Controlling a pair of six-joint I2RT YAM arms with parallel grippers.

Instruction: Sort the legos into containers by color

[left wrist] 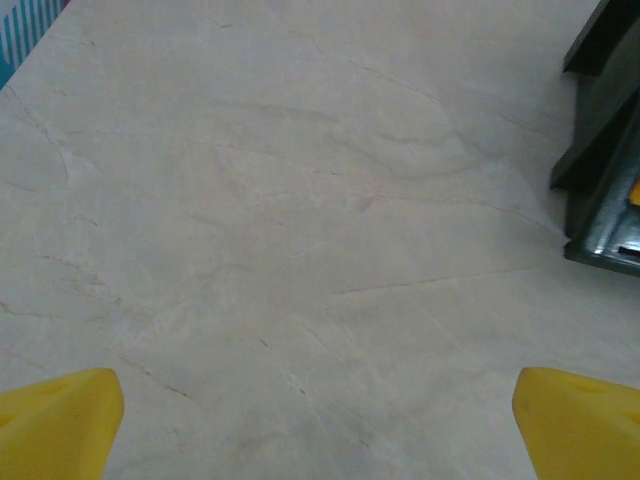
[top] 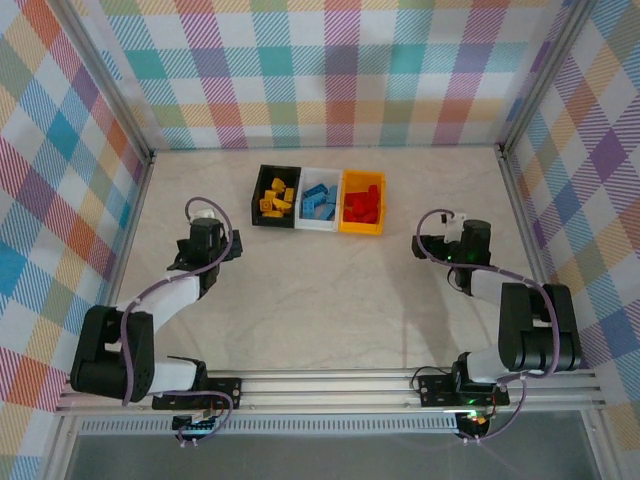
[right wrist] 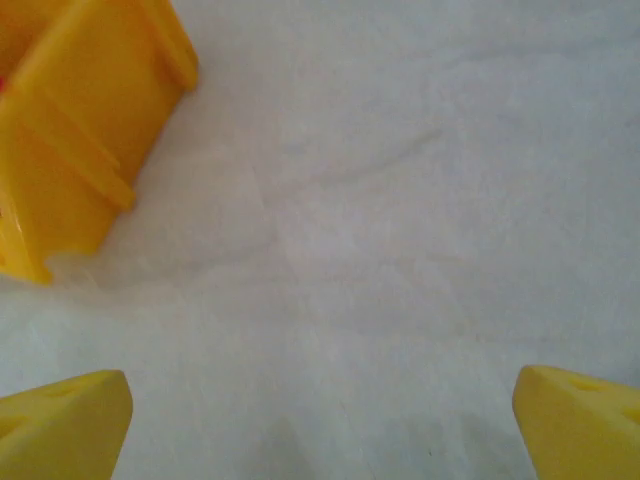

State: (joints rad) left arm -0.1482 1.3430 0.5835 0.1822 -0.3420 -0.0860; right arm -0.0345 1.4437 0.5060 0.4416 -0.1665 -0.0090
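Observation:
Three bins stand in a row at the back middle of the table. The black bin (top: 257, 203) holds yellow-orange legos (top: 275, 196). Blue legos (top: 319, 203) lie in the white bin (top: 318, 224). Red legos (top: 362, 204) fill the yellow-orange bin (top: 361, 228). My left gripper (top: 206, 222) is moving above the table, to the left of the bins, open, with bare table between its yellow fingertips (left wrist: 60, 420). My right gripper (top: 463, 232) is moving above the table, to the right of the bins, open and holding nothing. The black bin's corner (left wrist: 604, 190) and the yellow-orange bin's corner (right wrist: 85, 130) show in the wrist views.
Plaid walls with metal posts (top: 140, 150) enclose the table on three sides. A metal rail (top: 330, 385) carries both arm bases along the near edge. Pale marbled table surface (top: 330, 300) stretches between the arms.

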